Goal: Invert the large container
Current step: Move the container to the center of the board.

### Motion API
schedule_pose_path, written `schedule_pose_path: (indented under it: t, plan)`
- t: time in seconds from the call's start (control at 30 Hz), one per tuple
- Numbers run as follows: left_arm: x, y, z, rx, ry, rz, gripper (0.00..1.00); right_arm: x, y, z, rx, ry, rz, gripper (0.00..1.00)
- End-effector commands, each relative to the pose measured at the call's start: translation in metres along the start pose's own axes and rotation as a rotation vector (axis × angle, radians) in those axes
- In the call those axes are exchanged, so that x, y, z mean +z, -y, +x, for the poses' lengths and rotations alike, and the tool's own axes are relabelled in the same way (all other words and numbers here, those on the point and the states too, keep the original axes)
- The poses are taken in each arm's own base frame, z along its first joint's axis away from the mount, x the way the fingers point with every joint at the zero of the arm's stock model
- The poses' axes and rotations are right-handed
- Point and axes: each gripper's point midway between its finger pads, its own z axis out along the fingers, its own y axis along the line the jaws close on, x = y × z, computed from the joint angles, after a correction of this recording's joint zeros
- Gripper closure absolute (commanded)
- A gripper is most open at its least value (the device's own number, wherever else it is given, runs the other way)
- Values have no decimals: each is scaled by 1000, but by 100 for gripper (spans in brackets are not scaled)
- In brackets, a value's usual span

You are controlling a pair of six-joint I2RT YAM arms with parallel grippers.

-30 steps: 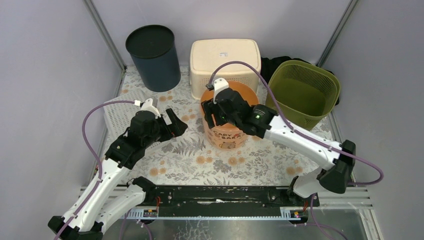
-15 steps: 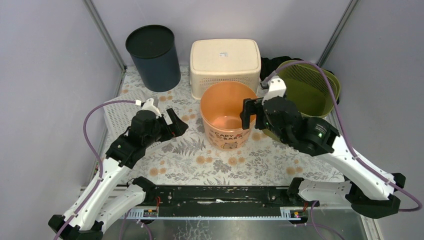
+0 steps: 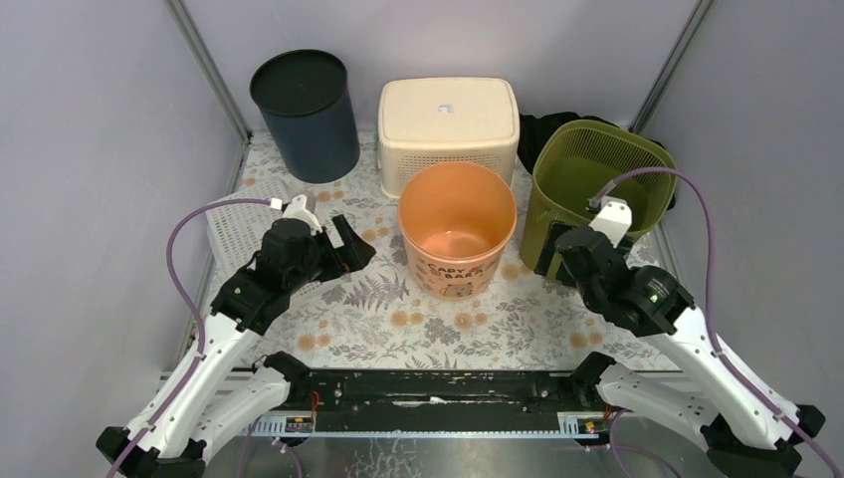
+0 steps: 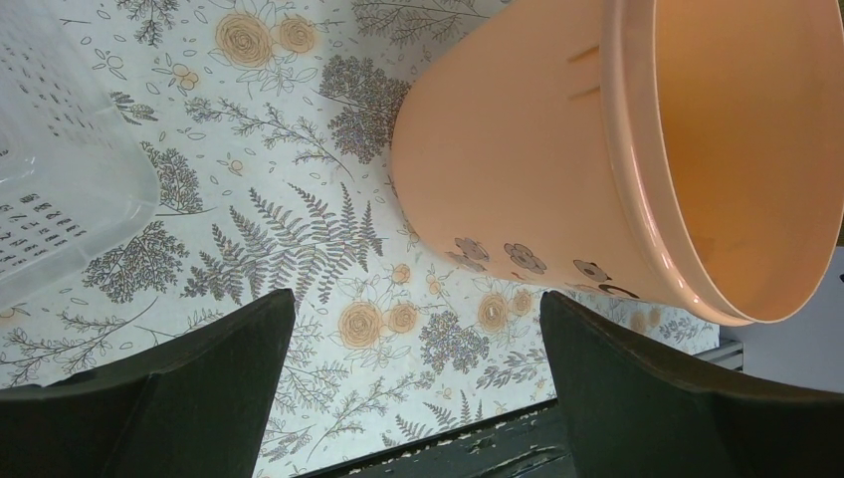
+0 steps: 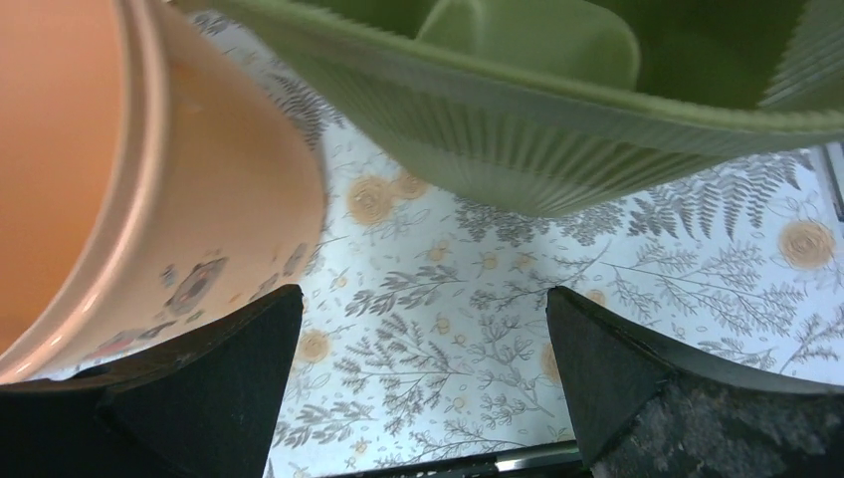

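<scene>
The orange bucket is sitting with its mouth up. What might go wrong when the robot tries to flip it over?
1. The orange bucket stands close to the green basket and the cream box, so tipping it might knock them.
2. Both the left pincer and the right pincer are open and empty. The bucket is wide and smooth, so a grip on its rim might slip and let it roll.

Floral tbl (image 3: pixel 378 309): orange bucket (image 3: pixel 457 234), green basket (image 3: pixel 597 184), cream bin (image 3: pixel 448 124), dark bin (image 3: pixel 304 115).
</scene>
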Motion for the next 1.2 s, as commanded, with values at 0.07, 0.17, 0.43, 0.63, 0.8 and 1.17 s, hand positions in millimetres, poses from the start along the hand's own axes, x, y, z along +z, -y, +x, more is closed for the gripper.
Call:
schedule_pose_path:
  t: [0.07, 0.17, 0.43, 0.63, 0.8, 1.17]
  plan:
    - [-4, 18, -17, -2, 57, 63, 0, 27, 22, -4, 109, 25, 114, 1]
    - [-3, 16, -16, -1, 57, 61, 0, 51, 25, 8, 142, -43, 112, 1]
    - [-5, 13, -16, 6, 63, 46, 0, 86, 52, 7, 204, -88, 160, 1]
    - [-3, 14, -17, 6, 62, 49, 0, 110, 67, -3, 219, -102, 198, 1]
    - [-3, 15, -18, 11, 62, 48, 0, 133, 70, -12, 234, -119, 205, 1]
    - [-8, 13, -23, 19, 75, 31, 0, 180, 79, -49, 313, -144, 143, 1]
